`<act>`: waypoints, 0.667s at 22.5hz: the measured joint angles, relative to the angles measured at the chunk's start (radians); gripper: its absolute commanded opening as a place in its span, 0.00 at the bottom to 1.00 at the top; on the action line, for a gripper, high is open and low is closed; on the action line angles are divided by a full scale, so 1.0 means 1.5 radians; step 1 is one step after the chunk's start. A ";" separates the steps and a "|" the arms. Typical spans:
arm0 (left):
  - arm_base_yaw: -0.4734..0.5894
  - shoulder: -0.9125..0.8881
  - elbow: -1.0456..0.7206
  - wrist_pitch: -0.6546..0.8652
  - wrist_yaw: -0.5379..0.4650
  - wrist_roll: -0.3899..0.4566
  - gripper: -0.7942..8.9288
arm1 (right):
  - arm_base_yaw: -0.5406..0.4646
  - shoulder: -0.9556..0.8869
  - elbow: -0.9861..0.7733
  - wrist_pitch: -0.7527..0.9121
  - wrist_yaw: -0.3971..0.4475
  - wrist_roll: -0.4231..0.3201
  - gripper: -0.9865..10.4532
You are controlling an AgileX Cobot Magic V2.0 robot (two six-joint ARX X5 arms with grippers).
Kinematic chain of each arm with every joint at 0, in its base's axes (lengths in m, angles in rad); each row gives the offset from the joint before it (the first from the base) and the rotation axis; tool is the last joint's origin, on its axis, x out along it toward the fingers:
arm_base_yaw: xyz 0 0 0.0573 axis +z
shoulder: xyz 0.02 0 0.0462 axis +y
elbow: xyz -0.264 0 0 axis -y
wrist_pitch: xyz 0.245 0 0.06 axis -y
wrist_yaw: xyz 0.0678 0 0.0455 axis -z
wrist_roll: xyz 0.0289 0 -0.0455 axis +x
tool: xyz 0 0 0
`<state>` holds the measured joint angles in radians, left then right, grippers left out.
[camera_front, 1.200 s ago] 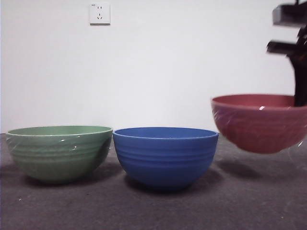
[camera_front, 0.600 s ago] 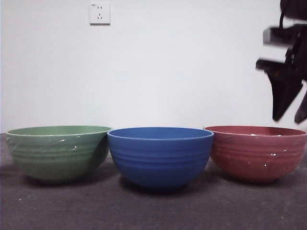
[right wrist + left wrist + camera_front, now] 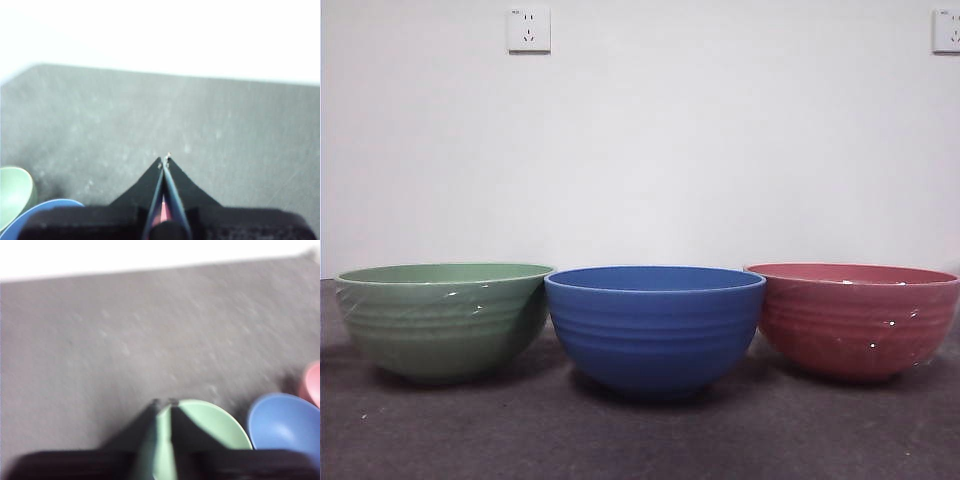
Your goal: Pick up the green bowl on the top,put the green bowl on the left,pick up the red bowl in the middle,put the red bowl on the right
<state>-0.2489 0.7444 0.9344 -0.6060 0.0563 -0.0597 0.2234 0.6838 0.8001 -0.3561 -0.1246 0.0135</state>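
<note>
We see the green bowl (image 3: 442, 320) standing on the left of the dark table (image 3: 640, 440) and the red bowl (image 3: 858, 318) on the right, each seeming to touch the blue bowl (image 3: 655, 328) between them, though the front bowl hides the actual contact. Neither arm shows in the front view. In the blurred wrist views the left gripper (image 3: 164, 403) hangs above the green bowl with its jaws slightly parted and empty, while the right gripper (image 3: 164, 160) has its tips pressed together on nothing, with a red sliver glimpsed between the jaws.
</note>
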 measured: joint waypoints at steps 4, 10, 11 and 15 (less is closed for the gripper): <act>0.000 -0.137 -0.127 0.066 -0.001 0.000 0.08 | 0.000 -0.146 -0.115 0.019 0.001 0.001 0.08; 0.000 -0.179 -0.155 0.040 0.001 -0.001 0.08 | 0.000 -0.177 -0.119 0.015 0.001 0.019 0.09; 0.000 -0.177 -0.155 0.027 0.001 -0.001 0.08 | 0.000 -0.176 -0.119 0.013 0.000 0.020 0.09; 0.000 -0.172 -0.156 0.006 0.001 -0.002 0.08 | 0.000 -0.173 -0.119 0.012 0.001 0.022 0.09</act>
<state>-0.2489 0.4866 0.7010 -0.5964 0.0578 -0.0628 0.2234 0.4236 0.6224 -0.3378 -0.1238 0.0467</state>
